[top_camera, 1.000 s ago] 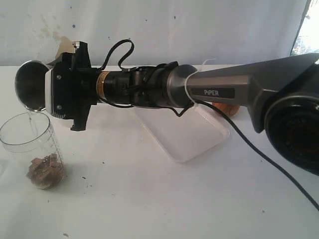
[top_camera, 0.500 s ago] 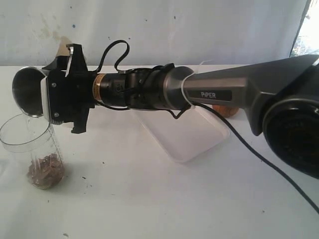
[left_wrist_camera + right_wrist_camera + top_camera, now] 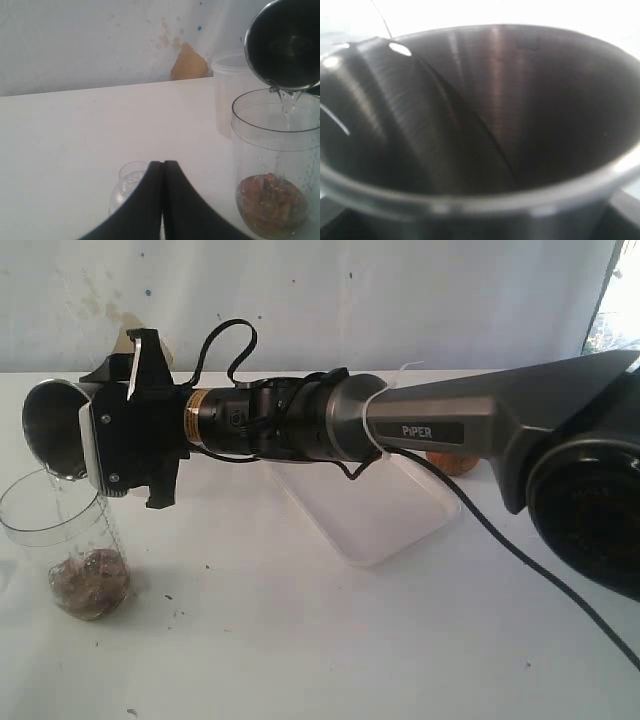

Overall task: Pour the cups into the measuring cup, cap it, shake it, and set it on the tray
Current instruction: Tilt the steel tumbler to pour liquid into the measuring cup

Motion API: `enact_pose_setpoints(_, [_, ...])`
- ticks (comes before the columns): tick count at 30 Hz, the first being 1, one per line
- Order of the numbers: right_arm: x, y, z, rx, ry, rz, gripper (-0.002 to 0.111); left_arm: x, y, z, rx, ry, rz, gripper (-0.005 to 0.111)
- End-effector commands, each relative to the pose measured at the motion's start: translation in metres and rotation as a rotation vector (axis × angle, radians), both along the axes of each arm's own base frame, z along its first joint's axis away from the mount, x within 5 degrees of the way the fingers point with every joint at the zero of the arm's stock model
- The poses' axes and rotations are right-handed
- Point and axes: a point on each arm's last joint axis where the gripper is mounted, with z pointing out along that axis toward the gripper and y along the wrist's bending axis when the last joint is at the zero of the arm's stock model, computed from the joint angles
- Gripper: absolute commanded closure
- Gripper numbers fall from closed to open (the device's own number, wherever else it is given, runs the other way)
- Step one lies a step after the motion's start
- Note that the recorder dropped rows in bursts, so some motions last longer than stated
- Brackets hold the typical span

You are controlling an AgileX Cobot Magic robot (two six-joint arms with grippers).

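My right gripper point(image 3: 95, 432) reaches across to the left side, shut on the steel tumbler point(image 3: 55, 430), which lies tipped on its side. A thin clear stream runs from the tumbler's rim point(image 3: 285, 92) into the measuring cup point(image 3: 75, 540) standing below it. Brown bits point(image 3: 270, 200) lie in liquid at the bottom of the measuring cup point(image 3: 272, 165). The right wrist view shows only the tumbler's inside point(image 3: 485, 125). The wooden cup point(image 3: 455, 461) peeks out behind the right arm. The white tray point(image 3: 385, 510) lies mid-table. My left gripper point(image 3: 162, 165) is shut and empty, near the measuring cup.
A frosted white tub point(image 3: 227, 90) stands behind the measuring cup. A small clear round piece point(image 3: 125, 187) lies on the table right by my left fingers. The right arm point(image 3: 430, 425) and its cable point(image 3: 520, 550) span the table above the tray.
The right wrist has rolled and shifted a little left, turning the tumbler's mouth further down. The stream keeps running and the brown bits have shifted in the measuring cup.
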Motion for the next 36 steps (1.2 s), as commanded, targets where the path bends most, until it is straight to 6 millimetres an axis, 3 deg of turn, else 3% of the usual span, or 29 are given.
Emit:
enact_pose_setpoints(1, [-0.0015, 0.0014, 0.0139, 0.039, -0.032, 0.015, 0.108, 0.0000, 0.0000, 0.0007, 0.000, -0.015, -0.001, 0.107])
enact_pose_setpoints(15, [-0.0011, 0.0008, 0.0142, -0.037, -0.154, 0.035, 0.108, 0.0000, 0.0000, 0.0007, 0.000, -0.015, -0.001, 0.107])
enact_pose_setpoints(36, [-0.0008, 0.0006, 0.0140, -0.041, -0.152, 0.032, 0.108, 0.0000, 0.0000, 0.0007, 0.000, -0.015, -0.001, 0.107])
